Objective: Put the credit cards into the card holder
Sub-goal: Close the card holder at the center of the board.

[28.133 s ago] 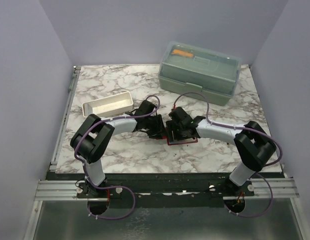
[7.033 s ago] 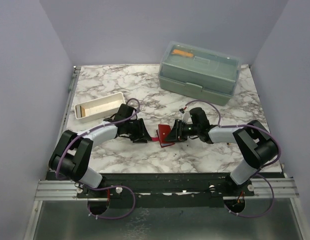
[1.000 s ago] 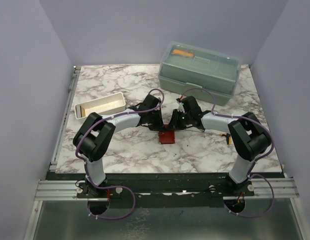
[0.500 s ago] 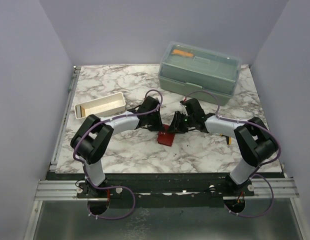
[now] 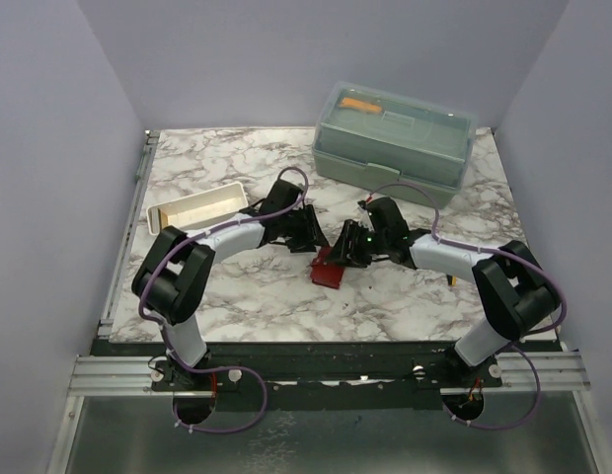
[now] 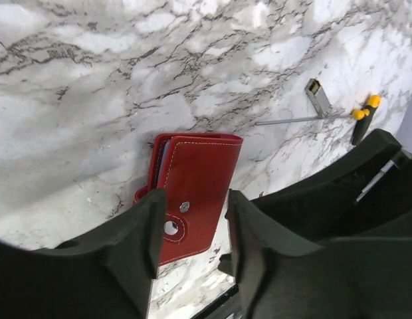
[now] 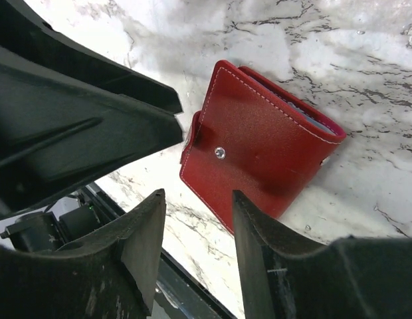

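Left hand and right hand both stand apart and empty, jaws part open, leaving the card holder folded shut, flat on the desk between them; I judge the loading and closing step complete.

On the marble table I count one red card holder at the centre, one white tray at ten o'clock, one green lidded box at one o'clock, one yellow-handled tool at four o'clock, and two grippers: left gripper, right gripper.
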`<state>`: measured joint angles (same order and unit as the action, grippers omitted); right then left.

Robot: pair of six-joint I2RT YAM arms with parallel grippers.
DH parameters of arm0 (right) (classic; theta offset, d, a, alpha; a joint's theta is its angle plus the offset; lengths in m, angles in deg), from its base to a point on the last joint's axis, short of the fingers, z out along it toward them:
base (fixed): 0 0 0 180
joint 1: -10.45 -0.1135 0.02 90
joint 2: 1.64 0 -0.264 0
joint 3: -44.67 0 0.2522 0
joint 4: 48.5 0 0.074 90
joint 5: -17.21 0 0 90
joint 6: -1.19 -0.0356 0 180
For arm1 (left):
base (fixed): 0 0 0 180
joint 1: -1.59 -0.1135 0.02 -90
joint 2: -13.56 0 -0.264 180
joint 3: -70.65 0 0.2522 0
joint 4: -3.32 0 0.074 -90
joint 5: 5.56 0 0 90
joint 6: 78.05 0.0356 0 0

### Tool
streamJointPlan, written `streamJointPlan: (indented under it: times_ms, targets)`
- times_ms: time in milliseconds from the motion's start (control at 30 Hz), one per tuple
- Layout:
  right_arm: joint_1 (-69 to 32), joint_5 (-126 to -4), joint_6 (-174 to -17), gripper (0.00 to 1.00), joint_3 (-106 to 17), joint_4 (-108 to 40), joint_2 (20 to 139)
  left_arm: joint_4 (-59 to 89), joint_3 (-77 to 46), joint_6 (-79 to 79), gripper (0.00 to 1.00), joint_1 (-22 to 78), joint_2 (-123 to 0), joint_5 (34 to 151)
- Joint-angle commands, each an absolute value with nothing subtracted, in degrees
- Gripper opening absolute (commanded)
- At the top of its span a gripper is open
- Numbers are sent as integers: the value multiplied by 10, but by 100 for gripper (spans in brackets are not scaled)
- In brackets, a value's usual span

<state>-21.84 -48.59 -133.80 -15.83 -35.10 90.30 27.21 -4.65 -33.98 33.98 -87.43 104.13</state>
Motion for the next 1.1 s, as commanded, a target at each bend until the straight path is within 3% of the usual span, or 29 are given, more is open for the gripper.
streamJointPlan:
  times_ms: [0, 100, 267, 433, 633, 700, 933, 1067]
  targets:
    - [-222, -528, -1327, 49, -163, -323, 896, 266, -22, -320, 57, 318, -809, 1062]
    - [-219, -568, -1274, 52, -200, -265, 903, 268, 32, -307, 77, 311, -744, 1050]
    - [-189, -589, -1179, 63, -264, -202, 923, 270, 131, -358, 80, 309, -652, 1077]
    - [-163, -490, -1118, 66, -308, -198, 985, 205, 216, -441, 75, 343, -585, 1115]
    - [-163, -427, -1111, 62, -317, -233, 1036, 128, 231, -479, 53, 388, -662, 1124]
    - [-164, -403, -1177, 55, -246, -297, 1007, 115, 219, -471, 42, 386, -743, 1094]
    - [-252, -422, -1410, 49, -65, -507, 918, 152, 138, -407, 27, 315, -839, 1081]
    - [-328, -455, -1508, 50, 3, -626, 894, 205, 88, -352, 31, 267, -838, 1053]
